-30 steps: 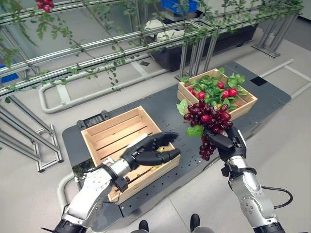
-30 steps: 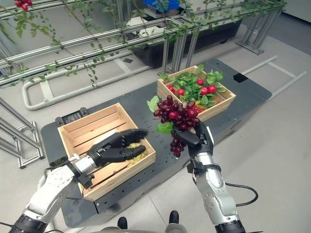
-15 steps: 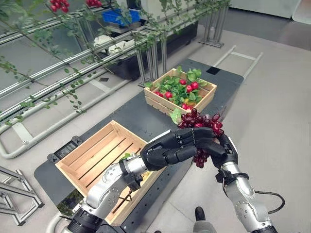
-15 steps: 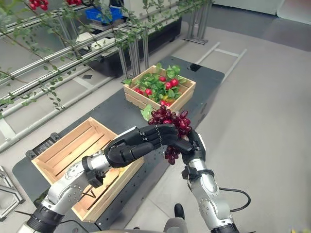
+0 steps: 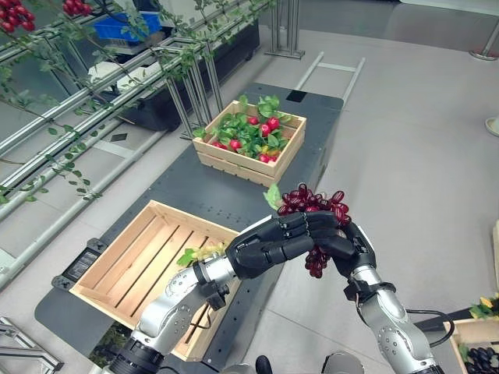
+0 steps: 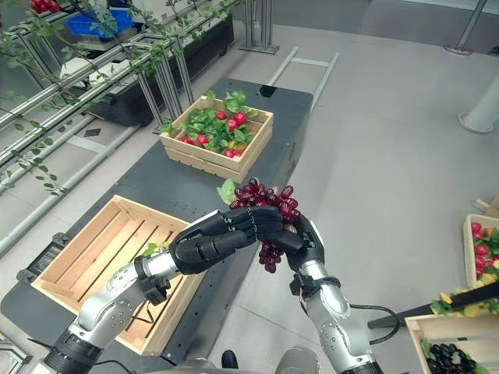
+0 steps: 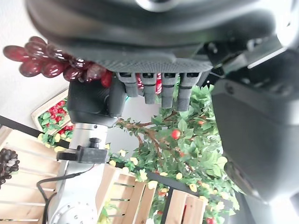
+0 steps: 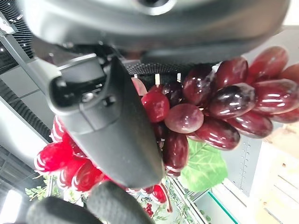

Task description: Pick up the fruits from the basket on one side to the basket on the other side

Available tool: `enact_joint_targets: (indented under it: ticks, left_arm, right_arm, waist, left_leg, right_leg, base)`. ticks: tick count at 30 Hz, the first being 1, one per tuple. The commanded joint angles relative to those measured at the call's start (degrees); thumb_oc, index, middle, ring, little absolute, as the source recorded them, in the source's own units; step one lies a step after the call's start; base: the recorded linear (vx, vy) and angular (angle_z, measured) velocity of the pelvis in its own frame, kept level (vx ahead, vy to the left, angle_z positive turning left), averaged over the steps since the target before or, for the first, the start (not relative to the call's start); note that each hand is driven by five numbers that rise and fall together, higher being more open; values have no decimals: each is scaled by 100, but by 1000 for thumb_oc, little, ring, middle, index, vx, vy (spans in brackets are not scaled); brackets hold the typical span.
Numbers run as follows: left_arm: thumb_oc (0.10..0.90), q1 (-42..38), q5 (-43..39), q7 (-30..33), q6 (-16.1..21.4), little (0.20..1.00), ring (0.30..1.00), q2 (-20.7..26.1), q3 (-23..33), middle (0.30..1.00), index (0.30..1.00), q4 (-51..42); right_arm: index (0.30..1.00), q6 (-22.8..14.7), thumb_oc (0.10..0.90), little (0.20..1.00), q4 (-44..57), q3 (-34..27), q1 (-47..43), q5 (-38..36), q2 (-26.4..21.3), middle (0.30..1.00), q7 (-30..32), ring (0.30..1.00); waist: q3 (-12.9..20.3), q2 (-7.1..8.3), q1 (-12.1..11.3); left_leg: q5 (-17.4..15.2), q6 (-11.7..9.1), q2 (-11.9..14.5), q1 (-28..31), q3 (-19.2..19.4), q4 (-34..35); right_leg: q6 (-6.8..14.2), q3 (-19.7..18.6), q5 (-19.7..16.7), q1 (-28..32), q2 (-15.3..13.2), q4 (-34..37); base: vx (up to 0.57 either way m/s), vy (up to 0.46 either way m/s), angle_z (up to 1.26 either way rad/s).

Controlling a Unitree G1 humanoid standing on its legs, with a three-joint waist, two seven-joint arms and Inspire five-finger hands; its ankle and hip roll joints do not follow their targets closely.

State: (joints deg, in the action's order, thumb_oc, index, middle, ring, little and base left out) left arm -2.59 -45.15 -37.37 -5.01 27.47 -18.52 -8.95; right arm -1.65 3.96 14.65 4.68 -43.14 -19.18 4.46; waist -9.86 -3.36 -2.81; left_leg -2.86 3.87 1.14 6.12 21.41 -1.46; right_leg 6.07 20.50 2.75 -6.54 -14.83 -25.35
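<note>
I have the bunch of red grapes [image 5: 316, 212] up in the air, off past the edge of the dark platform [image 5: 234, 195], between my two crates. My right hand [image 5: 348, 245] is curled around the bunch from below, and in its wrist view I can see the thumb wrapped right against the shiny grapes, so it is gripping them. My left hand [image 5: 274, 241] reaches across and lays its fingers over the top of the same bunch. I think I am steadying the grapes with my left hand while the right hand carries them. I cannot tell for sure if the left hand has a real grip on them or is only resting there (the grapes and the other hand hide the fingertips). The far wooden crate [image 5: 293, 139] is full of green leaves and small red fruits. The near wooden crate [image 5: 105, 261] on my left has bare slats inside, with just a bit of green leaf and something pale at its near corner beside my left arm. More crates with fruit [image 6: 481, 241] sit on a rack close by, to my right. I think the grapes should go into one of the crates on my right next.
</note>
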Motion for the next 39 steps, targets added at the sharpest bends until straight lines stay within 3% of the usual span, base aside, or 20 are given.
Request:
enact_joint_targets:
  ticks: [1, 3, 6, 13, 17, 19, 20, 21, 23, 24, 26, 31, 36, 39]
  left_arm:
    - [800, -187, -469, -57, 453, 900, 900, -25, 286, 900, 900, -601]
    - [800, -138, -532, -38, 452, 900, 900, 4, 328, 900, 900, -646]
    - [800, -44, -589, 96, 552, 900, 900, 0, 307, 900, 900, -777]
    - [800, -216, -777, 390, 735, 900, 900, -378, 204, 900, 900, -701]
    - [800, -265, -795, 423, 789, 900, 900, -520, 187, 900, 900, -609]
    - [800, -259, -825, 298, 751, 900, 900, -625, 213, 900, 900, -560]
    - [800, -237, -808, 286, 694, 900, 900, -679, 243, 900, 900, -573]
    - [800, -187, -769, 407, 721, 900, 900, -686, 285, 900, 900, -643]
    - [800, -132, -775, 470, 735, 900, 900, -693, 345, 900, 900, -675]
    - [800, -77, -789, 544, 731, 900, 900, -730, 470, 900, 900, -668]
    - [800, -39, -873, 539, 668, 900, 900, -720, 622, 900, 900, -684]
    - [800, 2, -982, 540, 629, 900, 900, -774, 706, 900, 900, -726]
    - [800, -117, -861, 223, 586, 900, 900, -706, 623, 900, 900, -594]
    - [800, -130, -929, 85, 461, 900, 900, -539, 644, 900, 900, -614]
  right_arm:
    - [300, -983, 400, 300, 548, -47, -717, -2, 451, 300, -273, 300]
    - [300, -1011, 400, 300, 527, 37, -693, 143, 538, 300, -294, 300]
    - [300, -1018, 400, 300, 518, 154, -648, 188, 513, 300, -322, 300]
    - [300, -927, 400, 300, 472, 190, -561, 265, 249, 300, -487, 300]
    - [300, -897, 400, 300, 445, 112, -500, 215, 117, 300, -636, 300]
    - [300, -850, 400, 300, 436, 56, -453, 236, 56, 300, -703, 300]
    - [300, -805, 400, 300, 431, 11, -449, 186, 21, 300, -728, 300]
    - [300, -696, 400, 300, 442, -1, -473, 95, -33, 300, -792, 300]
    - [300, -556, 400, 300, 457, -18, -508, 46, -68, 300, -892, 300]
    - [300, -338, 400, 300, 506, -49, -547, 25, -109, 300, -981, 300]
    - [300, -87, 400, 300, 618, -120, -505, -3, -182, 300, -1114, 300]
    - [300, 72, 400, 300, 679, -204, -371, -100, -273, 300, -1285, 300]
    - [300, 139, 400, 300, 595, -188, -268, -285, -204, 300, -1546, 300]
    - [300, 120, 400, 300, 549, -248, -284, -405, -197, 300, -1510, 300]
  waist:
    - [546, 195, -137]
    - [627, 245, -185]
    - [714, 305, -215]
    - [716, 427, 16]
    - [681, 459, 123]
    - [653, 502, 164]
    - [635, 536, 136]
    - [621, 593, 45]
    - [637, 615, -15]
    - [684, 622, -64]
    - [762, 633, -39]
    - [752, 689, 42]
    - [781, 517, 270]
    - [710, 489, 322]
  left_leg:
    - [-257, 40, -639, -8, -498, 442]
    - [-143, -48, -578, -74, -336, 497]
    - [186, -346, -295, -350, 120, 537]
    - [580, -689, 107, -750, 391, 646]
    - [737, -824, 255, -910, 385, 646]
    - [747, -846, 291, -957, 301, 612]
    - [687, -813, 226, -931, 35, 576]
    - [630, -736, 146, -1005, -577, 388]
    - [590, -723, 104, -971, -1076, 401]
    - [578, -736, 112, -860, -1571, 474]
    - [473, -760, 99, -799, -1891, 331]
    - [100, -789, 29, -846, -2037, -395]
    - [144, -670, 84, -317, -1613, 291]
    - [-25, -517, -139, -147, -1637, 345]
  right_leg:
    - [433, 85, 88, 784, -54, -104]
    - [399, 223, 206, 1114, 77, 642]
    - [302, 376, 390, 1597, 435, 1962]
    - [59, 178, 2, 1598, 991, 3030]
    - [0, 77, -87, 1363, 1084, 3035]
    - [-38, -6, -133, 1270, 1116, 3035]
    - [-55, -116, -155, 1225, 1120, 3035]
    - [-121, -384, -259, 1091, 1134, 3035]
    - [-146, -659, -280, 1035, 1163, 3035]
    - [-167, -987, -298, 993, 1194, 3035]
    - [-176, -1274, -309, 944, 1204, 3035]
    - [-146, -1539, -358, 983, 1087, 3035]
    - [63, -1479, -438, 996, 880, 3035]
    - [339, -1528, -647, 927, 570, 3011]
  base:
    - [-153, -248, -93]
    - [-181, -311, -118]
    - [-235, -367, -102]
    - [-261, -273, -56]
    - [-216, -181, -26]
    - [-189, -153, -20]
    - [-153, -78, -28]
    - [-152, -71, -47]
    - [-67, 1, -69]
    - [-21, 39, -80]
    - [-33, 78, -95]
    - [-46, 157, -91]
    - [-11, 319, -25]
    - [0, 341, -3]
